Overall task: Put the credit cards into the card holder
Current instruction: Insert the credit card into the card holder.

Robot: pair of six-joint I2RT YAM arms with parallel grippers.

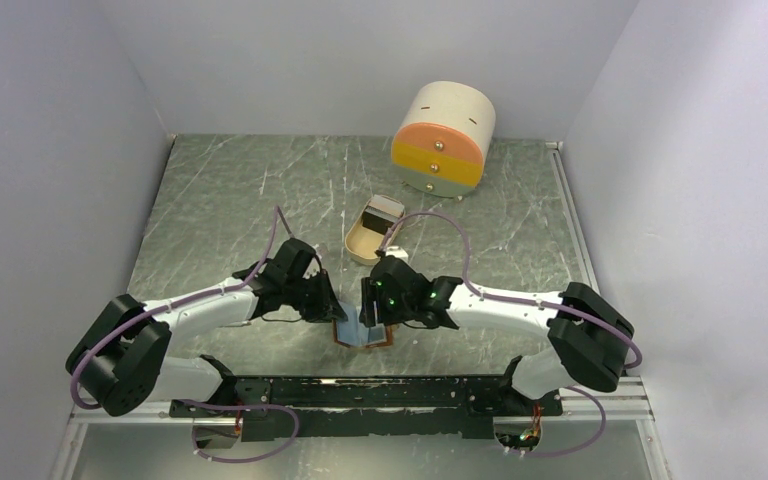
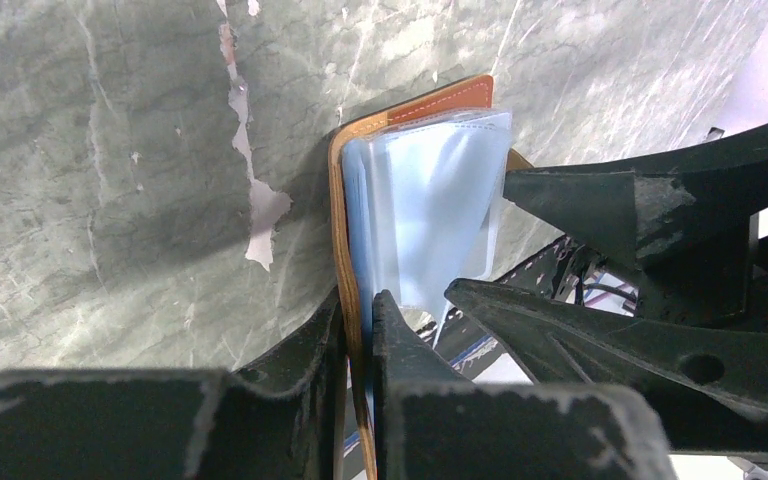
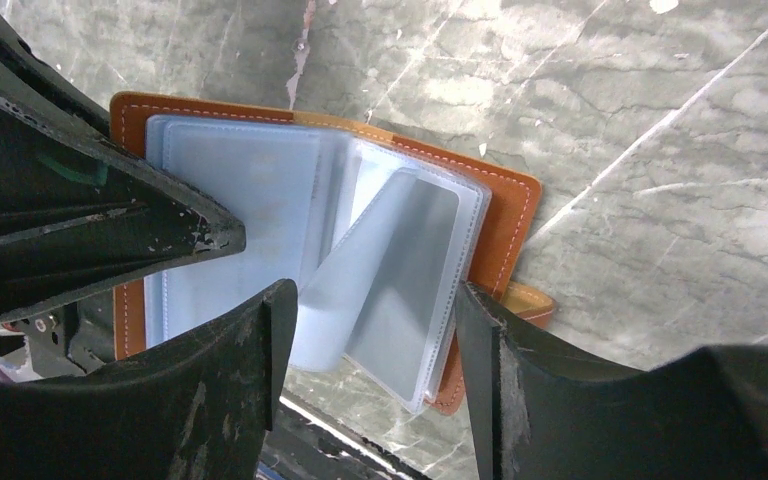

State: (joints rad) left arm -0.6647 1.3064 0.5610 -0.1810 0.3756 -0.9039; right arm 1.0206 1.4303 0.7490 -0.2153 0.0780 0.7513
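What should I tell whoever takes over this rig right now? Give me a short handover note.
Left hand: shut, pinching the cover edge of the card holder.
Right hand: open, jaws either side of a lifted clear sleeve.
Card holder: lies open on the table at the near edge, between both hands.
Credit cards: no loose one clearly in view. The lifted sleeve looks pale blue, but I cannot tell whether a card is inside.
Done: card holder is open and pinned.
Left: check which sleeves are filled, then load any remaining cards.

White links [image 1: 205, 303], black joints [image 1: 120, 355], purple cables [image 1: 430, 213], scuffed black left claw [image 2: 358, 305].
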